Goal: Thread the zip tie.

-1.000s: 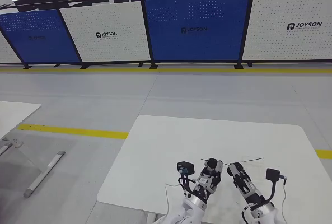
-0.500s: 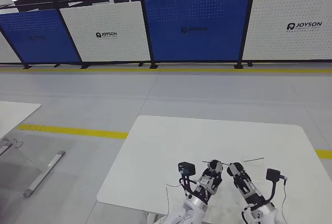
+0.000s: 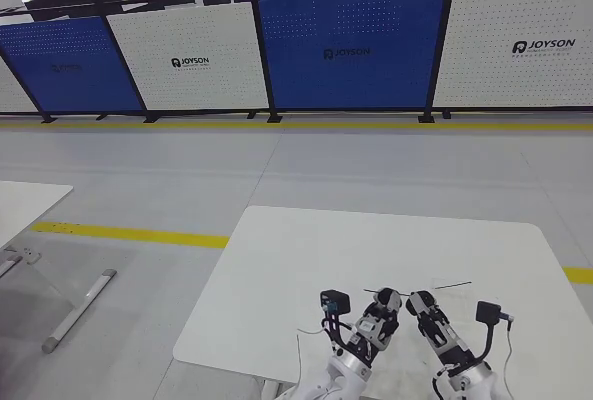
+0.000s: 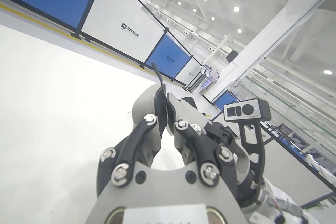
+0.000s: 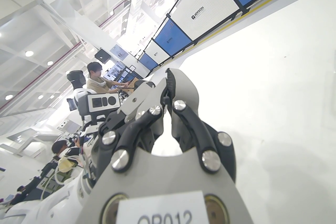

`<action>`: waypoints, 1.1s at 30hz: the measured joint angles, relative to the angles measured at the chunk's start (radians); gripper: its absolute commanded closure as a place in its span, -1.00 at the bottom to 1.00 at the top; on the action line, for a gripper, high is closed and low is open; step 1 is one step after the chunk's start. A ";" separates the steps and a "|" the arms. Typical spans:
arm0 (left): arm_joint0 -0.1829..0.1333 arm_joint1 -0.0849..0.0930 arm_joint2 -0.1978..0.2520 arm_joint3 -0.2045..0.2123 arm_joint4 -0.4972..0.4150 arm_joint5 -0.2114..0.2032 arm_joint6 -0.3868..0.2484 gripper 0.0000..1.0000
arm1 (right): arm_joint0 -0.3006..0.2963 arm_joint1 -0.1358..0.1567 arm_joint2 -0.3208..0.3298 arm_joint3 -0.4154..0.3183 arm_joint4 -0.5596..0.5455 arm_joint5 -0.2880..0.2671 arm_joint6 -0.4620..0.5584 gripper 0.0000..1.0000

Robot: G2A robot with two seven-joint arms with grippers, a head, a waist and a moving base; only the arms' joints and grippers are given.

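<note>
The zip tie (image 3: 454, 286) is a thin black strip held well above the white table (image 3: 306, 260), near its front edge. My left gripper (image 3: 386, 296) and right gripper (image 3: 417, 299) stand tip to tip, almost touching. In the left wrist view my left gripper (image 4: 166, 97) is shut on the zip tie (image 4: 157, 72), whose thin end sticks out past the fingertips. In the right wrist view my right gripper (image 5: 168, 80) is shut, with a small black piece of the zip tie (image 5: 165, 99) pinched between its pads. How the two ends meet is hidden between the grippers.
The table's front edge (image 3: 236, 362) lies close under both arms. White tabletop stretches away beyond the grippers to the far edge (image 3: 396, 213). Another white table (image 3: 6, 210) stands apart at the left.
My left gripper has crept slightly toward the right gripper. The right gripper has barely moved.
</note>
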 measured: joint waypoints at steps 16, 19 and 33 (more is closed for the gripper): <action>0.007 0.001 0.002 -0.014 0.017 -0.003 -0.001 1.00 | -0.016 0.014 -0.003 -0.027 -0.016 0.000 -0.018 1.00; 0.011 0.003 -0.002 -0.023 -0.018 -0.032 -0.032 1.00 | -0.015 0.016 -0.004 -0.027 -0.016 0.000 -0.017 1.00; 0.014 0.003 -0.006 -0.025 0.022 0.004 0.008 0.16 | -0.012 0.024 -0.007 -0.020 -0.007 0.000 -0.028 1.00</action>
